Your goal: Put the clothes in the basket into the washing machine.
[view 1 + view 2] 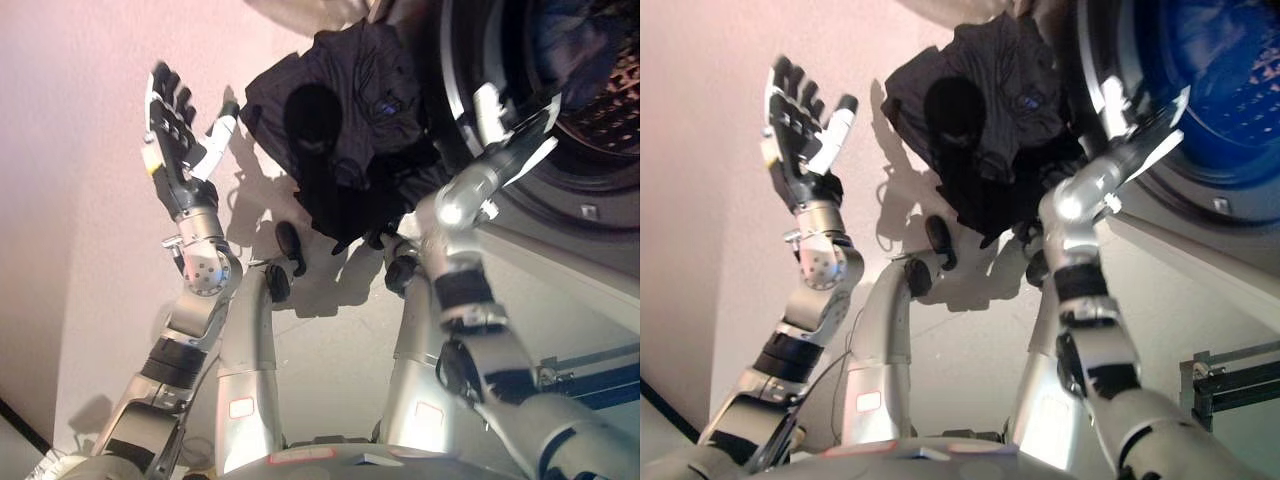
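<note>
Pale floor fills the view's left and middle, with the washing machine (pixel 600 250) along the right side, its round door opening (pixel 590 90) at the upper right. Just left of that opening a dark garment (pixel 350 120) lies in a crumpled heap, close against the machine's front. Well left of the machine and left of the garment, the left hand (pixel 172 135) is raised with its fingers spread straight and apart, holding nothing. The right hand (pixel 500 120) reaches up at the rim of the door opening, beside the garment's right edge; its fingers cannot be made out, so whether they are spread or curled cannot be told. Something dark shows inside the drum (pixel 610 70), too unclear to name.
</note>
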`<state>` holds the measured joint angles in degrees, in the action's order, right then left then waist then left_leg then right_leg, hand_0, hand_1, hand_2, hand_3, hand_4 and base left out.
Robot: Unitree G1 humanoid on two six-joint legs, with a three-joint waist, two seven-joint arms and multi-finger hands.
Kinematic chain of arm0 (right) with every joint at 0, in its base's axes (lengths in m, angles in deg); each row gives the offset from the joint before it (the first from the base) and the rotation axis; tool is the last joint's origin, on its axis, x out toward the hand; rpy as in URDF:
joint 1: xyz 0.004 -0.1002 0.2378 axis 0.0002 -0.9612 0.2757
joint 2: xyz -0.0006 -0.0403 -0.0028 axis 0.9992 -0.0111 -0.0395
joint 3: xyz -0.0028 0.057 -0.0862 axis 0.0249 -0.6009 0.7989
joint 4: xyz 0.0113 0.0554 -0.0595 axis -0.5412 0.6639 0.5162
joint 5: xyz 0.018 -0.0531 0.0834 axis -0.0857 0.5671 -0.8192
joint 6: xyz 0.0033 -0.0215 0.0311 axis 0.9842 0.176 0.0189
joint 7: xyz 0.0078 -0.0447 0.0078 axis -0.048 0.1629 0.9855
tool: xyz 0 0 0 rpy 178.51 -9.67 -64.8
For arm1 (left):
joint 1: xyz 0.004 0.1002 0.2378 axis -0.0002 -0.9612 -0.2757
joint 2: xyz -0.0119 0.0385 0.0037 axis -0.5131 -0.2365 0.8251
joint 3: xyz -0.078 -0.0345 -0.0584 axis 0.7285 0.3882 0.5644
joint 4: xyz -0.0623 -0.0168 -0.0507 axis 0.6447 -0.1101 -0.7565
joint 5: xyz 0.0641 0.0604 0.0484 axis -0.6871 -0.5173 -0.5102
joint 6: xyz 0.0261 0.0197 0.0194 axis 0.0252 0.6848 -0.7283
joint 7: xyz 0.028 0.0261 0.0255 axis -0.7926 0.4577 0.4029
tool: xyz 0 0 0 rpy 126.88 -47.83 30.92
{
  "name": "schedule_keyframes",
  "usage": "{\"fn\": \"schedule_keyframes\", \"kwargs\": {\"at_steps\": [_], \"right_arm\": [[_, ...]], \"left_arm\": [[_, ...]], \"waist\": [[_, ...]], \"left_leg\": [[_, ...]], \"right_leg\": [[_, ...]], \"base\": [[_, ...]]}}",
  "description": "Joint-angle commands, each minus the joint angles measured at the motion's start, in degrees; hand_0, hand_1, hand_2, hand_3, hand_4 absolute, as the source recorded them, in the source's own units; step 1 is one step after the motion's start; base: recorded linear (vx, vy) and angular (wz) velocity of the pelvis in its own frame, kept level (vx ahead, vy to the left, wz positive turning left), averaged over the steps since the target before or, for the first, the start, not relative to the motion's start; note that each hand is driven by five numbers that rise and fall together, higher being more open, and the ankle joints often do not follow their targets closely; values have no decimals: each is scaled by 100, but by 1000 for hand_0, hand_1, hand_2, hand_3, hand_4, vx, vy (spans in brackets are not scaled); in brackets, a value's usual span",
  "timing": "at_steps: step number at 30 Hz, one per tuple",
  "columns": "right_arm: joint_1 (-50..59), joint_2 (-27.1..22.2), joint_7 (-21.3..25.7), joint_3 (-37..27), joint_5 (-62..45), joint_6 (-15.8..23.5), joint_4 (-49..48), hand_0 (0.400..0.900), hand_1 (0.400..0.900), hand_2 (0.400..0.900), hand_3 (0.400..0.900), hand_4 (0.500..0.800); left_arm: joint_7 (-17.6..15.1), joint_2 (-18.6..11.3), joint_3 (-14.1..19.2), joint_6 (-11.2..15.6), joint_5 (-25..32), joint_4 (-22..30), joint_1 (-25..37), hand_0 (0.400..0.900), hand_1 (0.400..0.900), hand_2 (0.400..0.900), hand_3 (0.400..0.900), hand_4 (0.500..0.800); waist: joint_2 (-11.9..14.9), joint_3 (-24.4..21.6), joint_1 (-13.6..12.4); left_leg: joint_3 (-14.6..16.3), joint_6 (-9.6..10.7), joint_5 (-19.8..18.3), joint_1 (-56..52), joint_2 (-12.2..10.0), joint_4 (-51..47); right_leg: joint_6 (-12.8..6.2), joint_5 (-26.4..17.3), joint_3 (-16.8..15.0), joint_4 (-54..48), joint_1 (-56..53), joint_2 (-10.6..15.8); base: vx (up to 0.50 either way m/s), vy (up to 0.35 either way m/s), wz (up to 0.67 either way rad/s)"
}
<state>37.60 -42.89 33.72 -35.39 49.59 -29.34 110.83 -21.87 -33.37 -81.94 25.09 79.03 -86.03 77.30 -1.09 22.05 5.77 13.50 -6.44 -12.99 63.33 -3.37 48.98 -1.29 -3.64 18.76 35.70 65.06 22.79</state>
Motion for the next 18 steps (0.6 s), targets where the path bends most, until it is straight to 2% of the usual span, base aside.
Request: {"fn": "schedule_keyframes", "kwargs": {"at_steps": [1, 3, 4, 7, 9, 10, 11, 12, 13, 15, 18], "right_arm": [[-898, -264, -783, 189, 459, 425, -829, 900, 900, 900, 900, 800], [-1254, -286, -1386, 322, 210, 445, -567, 900, 900, 900, 900, 800], [-1429, -292, -1806, 398, 45, 398, -316, 900, 900, 900, 900, 800], [-1859, -322, -2507, 575, -207, 206, 523, 900, 900, 900, 900, 800], [-2015, -269, -2809, 635, -249, 85, 1042, 900, 900, 900, 900, 800], [-2089, -271, -2971, 662, -284, 13, 1312, 900, 900, 900, 900, 800], [-2089, -278, -2986, 665, -294, 23, 1329, 900, 900, 900, 900, 800], [-2160, -260, -3105, 705, -264, -35, 1560, 900, 900, 900, 900, 800], [-2206, -265, -3207, 743, -175, -74, 1792, 900, 900, 900, 900, 800], [-2257, -234, -3443, 777, -227, -191, 2333, 900, 900, 900, 900, 800], [-2315, -193, -3698, 834, -182, -317, 2969, 900, 900, 900, 900, 800]], "left_arm": [[324, 3, 98, 310, -182, 175, -524, 900, 900, 900, 900, 800], [699, 56, 42, 222, -123, -322, -674, 900, 900, 900, 900, 800], [987, 161, 24, 169, 75, -632, -746, 900, 900, 900, 900, 800], [1775, 360, 110, 62, 728, -1670, -907, 900, 900, 900, 900, 800], [2201, 486, 171, -63, 1009, -2313, -970, 900, 900, 900, 900, 800], [2336, 537, 201, -101, 1022, -2581, -1011, 900, 900, 900, 900, 800], [2350, 541, 204, -90, 1026, -2599, -1011, 900, 900, 900, 900, 800], [2504, 616, 261, -143, 1124, -2916, -1050, 900, 900, 900, 900, 800], [2666, 715, 332, -169, 1259, -3251, -1078, 900, 900, 900, 900, 800], [2851, 868, 544, -260, 1397, -3885, -1132, 900, 900, 900, 900, 800], [2996, 970, 751, -334, 1223, -4611, -1199, 900, 900, 900, 900, 800]], "waist": [[105, -448, 215], [216, -427, 261], [274, -424, 271], [364, -461, 266], [365, -507, 304], [360, -557, 319], [357, -525, 318], [353, -582, 342], [393, -629, 388], [371, -828, 403], [348, -1117, 381]], "left_leg": [[-386, 123, 248, -1348, 78, -1829], [-304, 124, 234, -2072, 57, -2159], [-274, 149, 237, -2485, 32, -2354], [-159, 254, 351, -3696, -3, -2960], [-52, 391, 485, -4445, -27, -3420], [-8, 445, 553, -4777, -15, -3624], [-7, 451, 572, -4844, -20, -3668], [52, 512, 673, -5148, 3, -3921], [208, 532, 901, -5358, 49, -4141], [280, 655, 1086, -5793, 77, -4547], [370, 773, 1269, -6241, 56, -4953]], "right_leg": [[-809, 493, 448, 257, -433, -63], [-877, 370, 450, -90, -1067, -54], [-905, 312, 476, -277, -1411, -55], [-971, 221, 696, -921, -2598, -202], [-1039, 135, 833, -1373, -3342, -355], [-1064, 102, 850, -1581, -3689, -463], [-1066, 88, 859, -1620, -3754, -482], [-1075, 45, 883, -1857, -4076, -596], [-1002, -131, 992, -2128, -4340, -653], [-1054, -219, 944, -2562, -4856, -844], [-1107, -338, 866, -3104, -5475, -972]], "base": [[152, 41, -19], [194, 28, -23], [230, 4, -20], [255, -12, -9], [232, -5, -4], [166, 3, -4], [158, 8, -7], [52, -18, -4], [120, -29, -8], [157, -32, -10], [164, -32, -9]]}}
